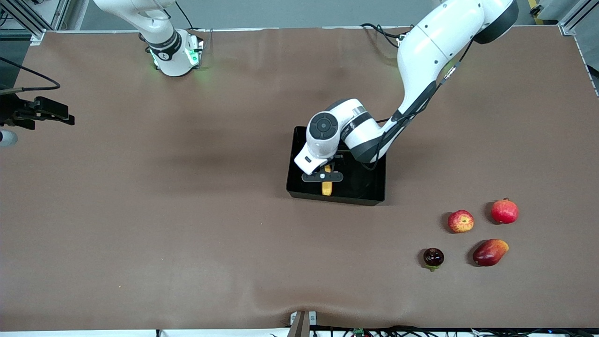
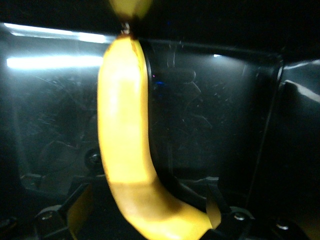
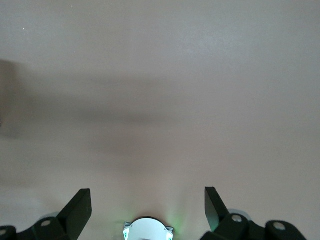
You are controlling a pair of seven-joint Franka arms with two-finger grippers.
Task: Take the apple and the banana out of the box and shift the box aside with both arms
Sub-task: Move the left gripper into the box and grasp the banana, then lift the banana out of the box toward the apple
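The black box [image 1: 366,185] stands mid-table with the yellow banana [image 1: 326,188] lying inside it. My left gripper [image 1: 325,179] reaches down into the box, open, one finger on each side of the banana. In the left wrist view the banana [image 2: 125,125] runs lengthwise along the glossy box floor [image 2: 215,125] between the spread fingers [image 2: 79,210]. The red apple with yellow streaks [image 1: 461,221] sits on the table toward the left arm's end, nearer the front camera than the box. My right gripper [image 3: 147,197] hangs open over bare table with nothing between its fingers.
Beside the apple lie a plain red crowned fruit [image 1: 504,211], a red-orange mango [image 1: 490,252] and a small dark fruit [image 1: 433,258]. The right arm's base [image 1: 174,55] stands at the table's back edge. Brown cloth covers the table [image 1: 187,224].
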